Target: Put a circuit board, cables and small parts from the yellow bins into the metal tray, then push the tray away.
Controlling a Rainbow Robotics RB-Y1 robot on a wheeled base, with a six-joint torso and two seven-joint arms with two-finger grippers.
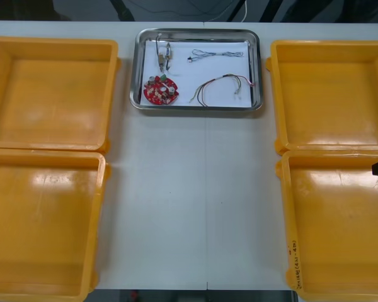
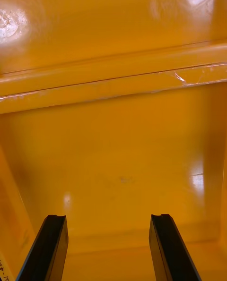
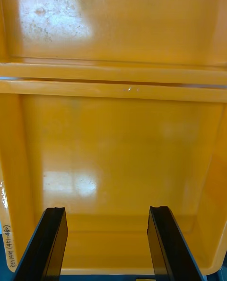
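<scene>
The right fingers (image 2: 49,250) and left fingers (image 3: 47,245) are flat black slabs.

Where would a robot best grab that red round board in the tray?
Probably by its rim, from straight above. The board lies flat in the tray, and its face is crowded and uneven, so the fingers should straddle opposite edges rather than press on top. It sits close to the tray's near-left corner, so a sideways approach looks blocked by the wall.

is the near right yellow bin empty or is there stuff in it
Empty. The near right bin has a bare yellow floor in the front view, and the open right gripper over it holds nothing.
</scene>
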